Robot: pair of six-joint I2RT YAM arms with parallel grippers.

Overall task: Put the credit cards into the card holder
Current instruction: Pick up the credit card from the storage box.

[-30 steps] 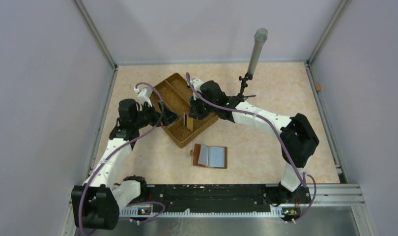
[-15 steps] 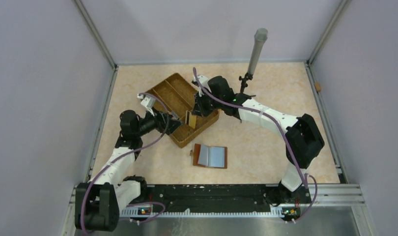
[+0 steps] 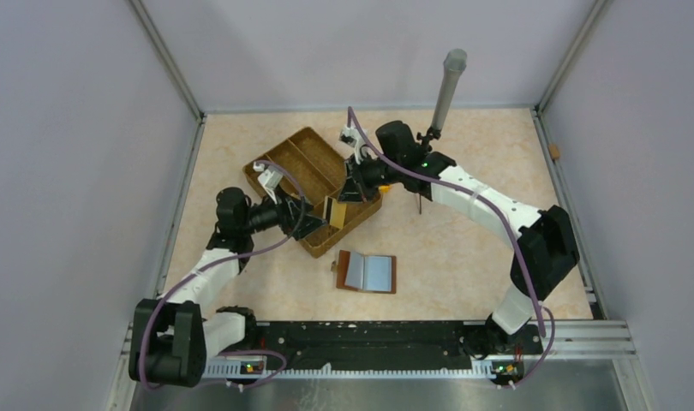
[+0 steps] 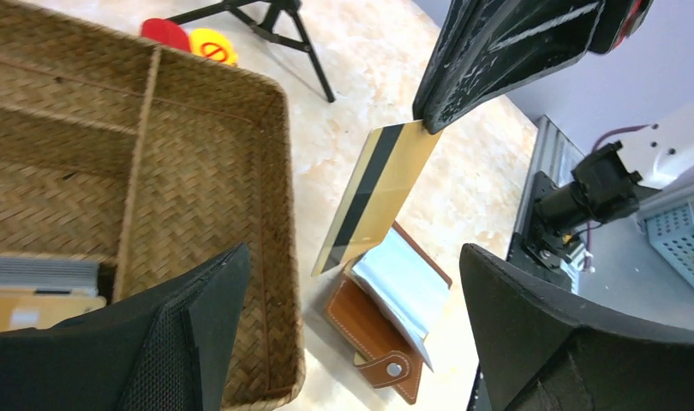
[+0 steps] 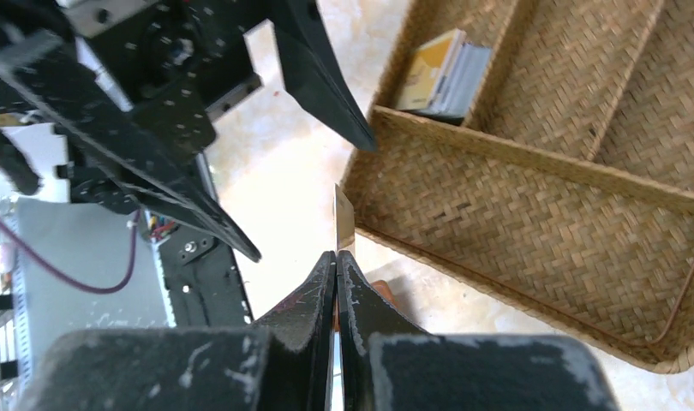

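My right gripper (image 3: 344,199) is shut on the top edge of a gold credit card (image 3: 333,212) with a black stripe (image 4: 378,195) and holds it upright over the near rim of the wicker tray. The card shows edge-on in the right wrist view (image 5: 344,218). My left gripper (image 3: 314,224) is open, its fingers (image 4: 198,325) spread either side of the card without touching it. The brown card holder (image 3: 367,272) lies open on the table below, pale sleeves up (image 4: 403,287). More credit cards (image 5: 442,73) are stacked in a tray compartment (image 4: 35,291).
The divided wicker tray (image 3: 301,167) sits at the centre left. A small tripod with a grey cylinder (image 3: 446,86) stands behind the right arm. Red (image 4: 165,32) and orange (image 4: 211,44) caps lie beyond the tray.
My left gripper has swung right and closer to the card, now straddling it. My right gripper has shifted slightly right and back, still holding the gold card.
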